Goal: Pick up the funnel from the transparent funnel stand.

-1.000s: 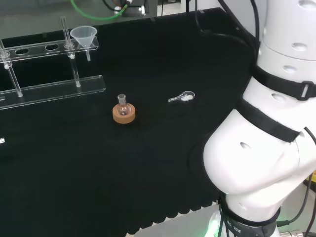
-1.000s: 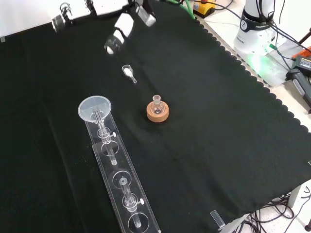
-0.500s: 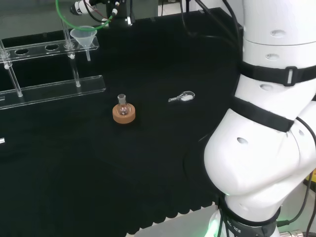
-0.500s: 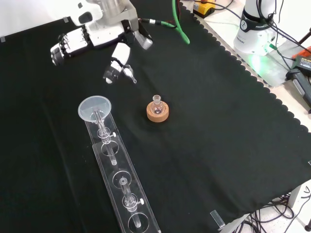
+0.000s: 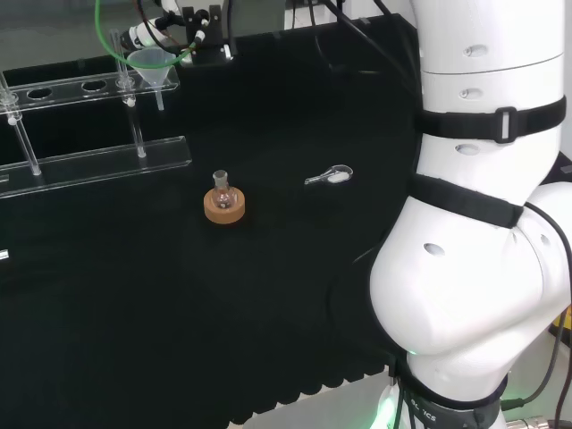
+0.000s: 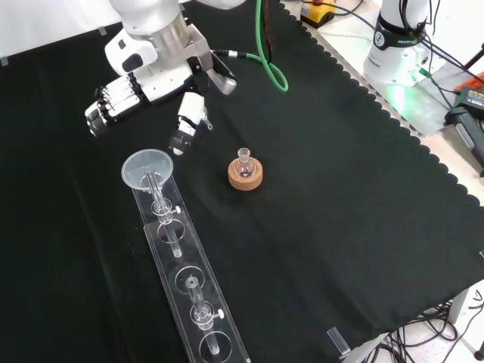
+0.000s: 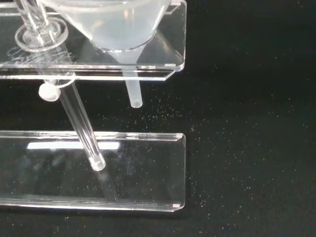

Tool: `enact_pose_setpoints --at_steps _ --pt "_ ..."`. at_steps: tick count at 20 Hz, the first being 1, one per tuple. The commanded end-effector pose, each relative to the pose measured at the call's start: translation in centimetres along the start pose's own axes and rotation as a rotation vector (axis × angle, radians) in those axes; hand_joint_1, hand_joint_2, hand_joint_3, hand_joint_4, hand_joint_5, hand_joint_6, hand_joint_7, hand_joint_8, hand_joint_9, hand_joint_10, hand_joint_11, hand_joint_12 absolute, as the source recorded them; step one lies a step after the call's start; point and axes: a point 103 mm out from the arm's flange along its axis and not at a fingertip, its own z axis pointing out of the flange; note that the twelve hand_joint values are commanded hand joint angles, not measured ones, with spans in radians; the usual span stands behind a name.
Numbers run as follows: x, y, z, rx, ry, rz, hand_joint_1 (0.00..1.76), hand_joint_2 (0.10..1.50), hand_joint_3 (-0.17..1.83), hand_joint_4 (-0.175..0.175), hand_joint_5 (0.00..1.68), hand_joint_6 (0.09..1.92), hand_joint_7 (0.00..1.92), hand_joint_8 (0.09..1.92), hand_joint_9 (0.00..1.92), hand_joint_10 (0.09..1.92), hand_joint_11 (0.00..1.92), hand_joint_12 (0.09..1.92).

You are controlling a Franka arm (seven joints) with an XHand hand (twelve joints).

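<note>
On the black-cloth surface, funnel seated in clear funnel stand, hand just above it, fingers straight, holding nothing, small flask on cork ring nearby.

Black cloth; clear funnel and funnel stand; tan cork ring; black-and-white hand; seemingly silvery spoon.

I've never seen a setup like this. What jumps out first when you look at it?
In the front view, the black and white robot hand hangs with straight fingers just above a clear funnel, which sits in the far end of a long transparent funnel stand. To the right of the funnel, a tiny flask on a cork ring stands alone on the black cloth.
</note>
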Motion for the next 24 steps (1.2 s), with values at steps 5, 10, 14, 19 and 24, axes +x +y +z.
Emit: enact_pose_setpoints --at_steps 5,10,14,19,24 --pt "2.4 0.9 3.1 0.074 -0.01 -0.018 0.2 0.84 0.01 0.058 0.0 0.09 0.0 0.09 0.0 0.09 0.0 0.55" --pt "2.2 1.5 3.1 0.087 -0.005 0.003 0.2 0.84 0.0 0.059 0.0 0.09 0.0 0.09 0.0 0.09 0.0 0.51" --pt "2.2 2.3 3.6 0.111 -0.01 0.018 0.2 0.84 0.0 0.058 0.0 0.09 0.0 0.09 0.0 0.09 0.0 0.5" --pt "-0.3 2.9 3.9 0.129 0.009 -0.009 0.2 0.84 0.0 0.058 0.0 0.09 0.0 0.09 0.0 0.09 0.0 0.5" --pt "1.5 3.1 4.4 0.15 -0.024 0.004 0.2 0.84 0.0 0.058 0.0 0.09 0.0 0.09 0.0 0.09 0.0 0.49"
